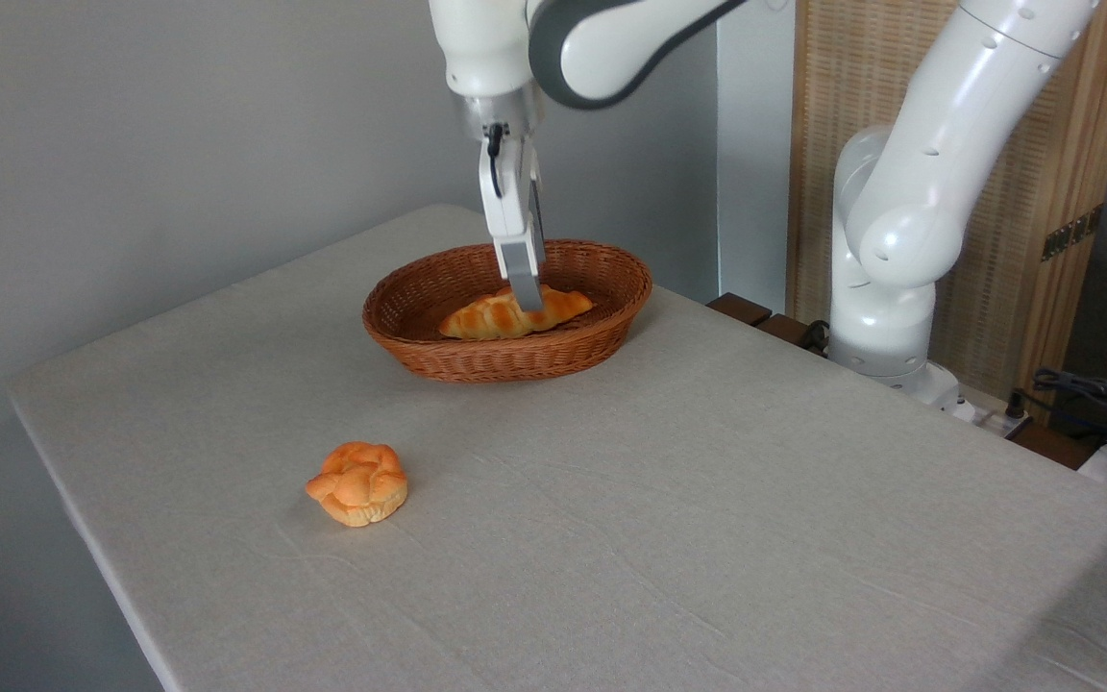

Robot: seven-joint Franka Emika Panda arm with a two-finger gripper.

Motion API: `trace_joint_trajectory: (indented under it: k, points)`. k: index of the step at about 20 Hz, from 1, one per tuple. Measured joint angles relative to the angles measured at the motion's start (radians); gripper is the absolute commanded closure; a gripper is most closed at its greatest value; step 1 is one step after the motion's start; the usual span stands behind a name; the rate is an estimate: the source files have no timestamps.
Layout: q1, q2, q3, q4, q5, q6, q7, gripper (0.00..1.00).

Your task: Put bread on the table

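Observation:
The bread (486,318), a long golden-orange braided loaf, lies inside the brown wicker basket (515,358) at the back of the table (707,500). My gripper (526,296) reaches straight down into the basket, over the middle of the loaf. I see it edge-on. The near finger (521,269) crosses in front of the loaf and its tip touches or overlaps it. The far finger is partly hidden behind the near one, so the gap between the jaws does not show. The loaf looks as if it rests in the basket.
A small round knotted bun (358,483) sits on the cloth at the front left, well apart from the basket. The arm's white base (885,317) stands off the table's right back edge, with cables (1092,394) further right. A wall runs behind the table on the left.

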Motion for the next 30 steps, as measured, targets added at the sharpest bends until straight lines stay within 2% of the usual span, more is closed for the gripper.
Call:
trace_joint_trajectory:
  k: [4,8,12,13,15,16,17,18,22,25,30]
  points:
    - [-0.023,0.007,0.0,-0.081,0.0,0.134,0.013,0.0]
    - [-0.059,0.019,0.0,-0.088,0.0,0.192,0.013,0.0]
    - [-0.076,0.041,0.0,-0.092,0.0,0.206,0.013,0.0]
    - [-0.079,0.045,0.001,-0.094,0.0,0.214,0.013,0.03]
    - [-0.089,0.052,0.001,-0.107,0.0,0.249,0.013,0.37]
    - [-0.093,0.056,0.001,-0.116,0.0,0.269,0.013,0.52]
    - [-0.096,0.06,0.001,-0.123,0.0,0.284,0.013,0.62]
    - [-0.098,0.062,0.001,-0.128,0.0,0.294,0.013,0.65]
    - [-0.098,0.062,0.003,-0.13,0.0,0.299,0.013,0.65]
    - [-0.1,0.062,0.003,-0.13,-0.001,0.299,0.013,0.73]
    - [-0.101,0.062,0.003,-0.13,-0.001,0.299,0.013,0.76]
